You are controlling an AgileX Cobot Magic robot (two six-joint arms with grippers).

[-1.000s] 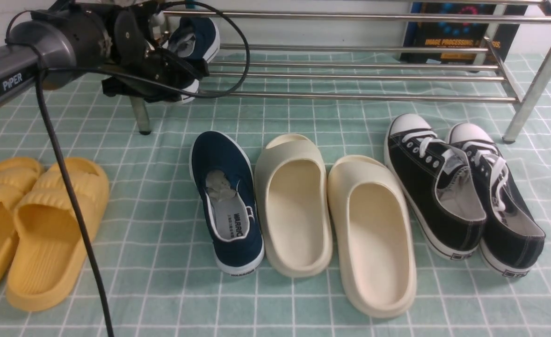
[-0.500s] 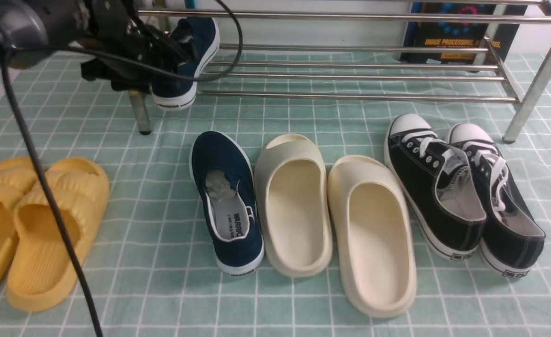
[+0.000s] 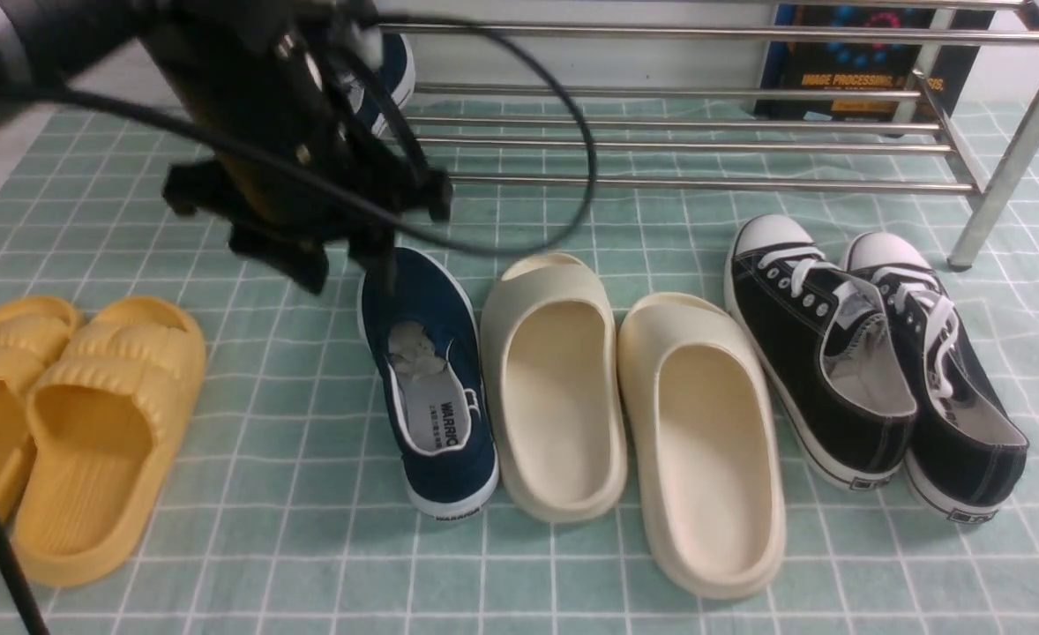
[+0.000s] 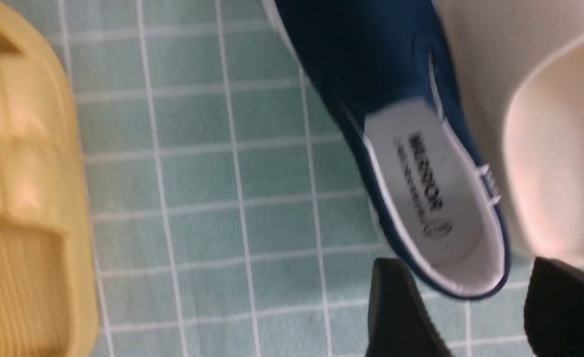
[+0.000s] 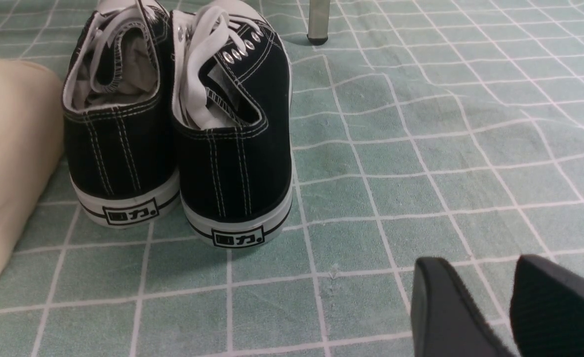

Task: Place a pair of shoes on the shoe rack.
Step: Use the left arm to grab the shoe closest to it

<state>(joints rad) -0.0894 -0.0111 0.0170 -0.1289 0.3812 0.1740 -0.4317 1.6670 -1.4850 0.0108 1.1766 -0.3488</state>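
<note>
One navy shoe (image 3: 393, 70) sits at the left end of the shoe rack (image 3: 678, 183), mostly hidden behind my left arm. The other navy shoe (image 3: 431, 379) lies on the table (image 3: 308, 529), on its green checked cloth. Its toe points toward the rack and its side touches a cream slipper (image 3: 555, 388). My left fingers (image 3: 349, 278) hang spread apart and empty high above that shoe's heel end. From my left wrist the two black tips frame its heel, and the grey insole with its printed lettering lies open between them. A yellow slipper (image 4: 19, 198) shows off to the side, apart from the shoe. My right fingers (image 5: 483, 263) are parted by a narrower gap and hold nothing. They are low over bare cloth near the heels of the black lace-up sneakers (image 5: 178, 124), which stand side by side and touching.
</note>
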